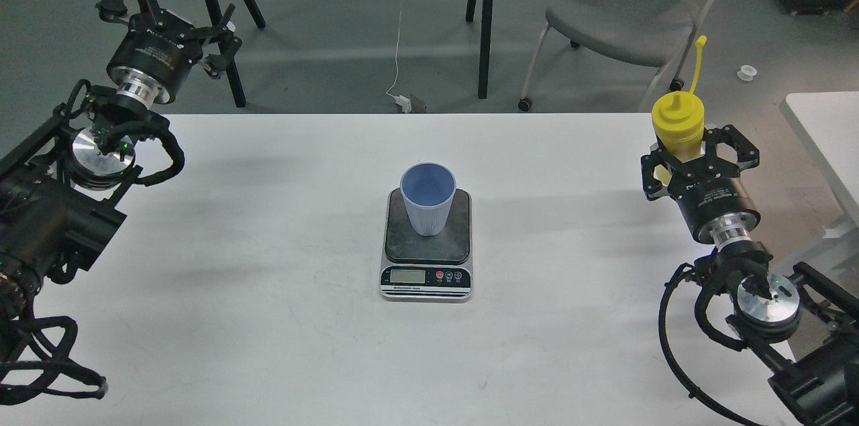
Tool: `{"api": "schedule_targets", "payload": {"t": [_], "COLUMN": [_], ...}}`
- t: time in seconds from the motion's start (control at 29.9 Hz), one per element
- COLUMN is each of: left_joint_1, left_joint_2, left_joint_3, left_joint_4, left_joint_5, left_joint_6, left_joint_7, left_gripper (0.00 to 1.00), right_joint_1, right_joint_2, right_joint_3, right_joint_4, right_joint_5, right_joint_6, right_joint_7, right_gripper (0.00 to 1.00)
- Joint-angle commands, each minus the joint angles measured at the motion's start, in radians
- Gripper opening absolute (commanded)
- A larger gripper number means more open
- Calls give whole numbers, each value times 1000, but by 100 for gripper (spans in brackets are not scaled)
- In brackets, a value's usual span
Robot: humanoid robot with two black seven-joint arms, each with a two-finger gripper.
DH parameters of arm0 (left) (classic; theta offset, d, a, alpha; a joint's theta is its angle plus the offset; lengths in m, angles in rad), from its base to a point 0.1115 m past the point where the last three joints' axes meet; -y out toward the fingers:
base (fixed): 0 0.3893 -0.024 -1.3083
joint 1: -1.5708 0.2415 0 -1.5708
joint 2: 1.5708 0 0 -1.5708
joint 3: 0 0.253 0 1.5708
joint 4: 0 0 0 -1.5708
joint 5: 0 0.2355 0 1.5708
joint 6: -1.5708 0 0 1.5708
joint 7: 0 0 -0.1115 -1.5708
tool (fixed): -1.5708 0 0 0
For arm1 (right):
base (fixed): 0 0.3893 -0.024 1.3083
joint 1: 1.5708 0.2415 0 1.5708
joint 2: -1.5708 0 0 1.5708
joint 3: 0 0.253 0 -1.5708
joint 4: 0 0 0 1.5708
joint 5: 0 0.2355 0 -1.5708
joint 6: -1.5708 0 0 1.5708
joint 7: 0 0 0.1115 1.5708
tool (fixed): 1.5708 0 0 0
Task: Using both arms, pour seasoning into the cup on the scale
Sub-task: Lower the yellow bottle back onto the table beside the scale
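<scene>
Table: a white top [268, 345] is seen across the view, smooth and matte, faintly scuffed; a second white top [822, 137] is set apart at the right edge.
Room: a grey floor [335, 43] is seen behind the table, crossed by a white cable [397, 57]; black legs [484, 17] of a stand are planted on it, and a grey padded chair [617, 17] on castors is parked to the right.
Left gripper: the left gripper [168, 7] is held beyond the table's far left corner, its black fingers spread apart with nothing between them.
Scale: the scale [427, 265] is laid flat at the middle of the table, dark plate behind, silver front with display and red and black buttons toward the viewer.
Cup: the cup [427, 201] is stood upright on the far part of the plate; it is pale blue, tapered and finely ribbed, and no contents can be made out inside.
Bottle: the bottle [678, 124] is held upright near the table's right edge, well apart from the cup; yellow plastic, pointed nozzle, thin strap raised above it.
Right gripper: the right gripper [698, 154] is closed around the bottle's upper body, a finger pressed at either side.
</scene>
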Motion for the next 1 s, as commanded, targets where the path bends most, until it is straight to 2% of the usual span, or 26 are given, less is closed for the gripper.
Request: {"api": "schedule_targets", "payload": {"t": [0.0, 0.17, 0.27, 0.43, 0.7, 0.84, 0.97], "left_joint_1": [-3, -1, -1, -4, -4, -4, -9], "left_joint_2": [2, 7, 5, 8, 11, 14, 13], "left_joint_3": [1, 1, 1, 1, 1, 0, -2], "left_joint_4": [0, 0, -1, 0, 0, -3, -58], "left_joint_5": [0, 23, 32, 34, 34, 34, 34], "left_joint_6": [1, 1, 8, 11, 13, 21, 62], "left_joint_7": [2, -1, -3, -3, -3, -3, -4], "left_gripper": [99, 99, 99, 99, 99, 99, 99], "right_joint_1": [-52, -77, -89, -112, -115, -115, -115], "right_joint_2": [27, 35, 91, 151, 219, 214, 219], "right_joint_3": [6, 4, -1, -1, -8, -27, -30], "right_joint_4": [-5, -10, -13, -24, -134, -152, -194], "right_joint_5": [-2, -2, -5, -5, -5, -7, -5], "right_joint_6": [96, 191, 226, 226, 226, 226, 226], "right_joint_7": [1, 1, 1, 0, -3, -46, -52], "right_gripper": [42, 43, 44, 44, 44, 45, 48]}}
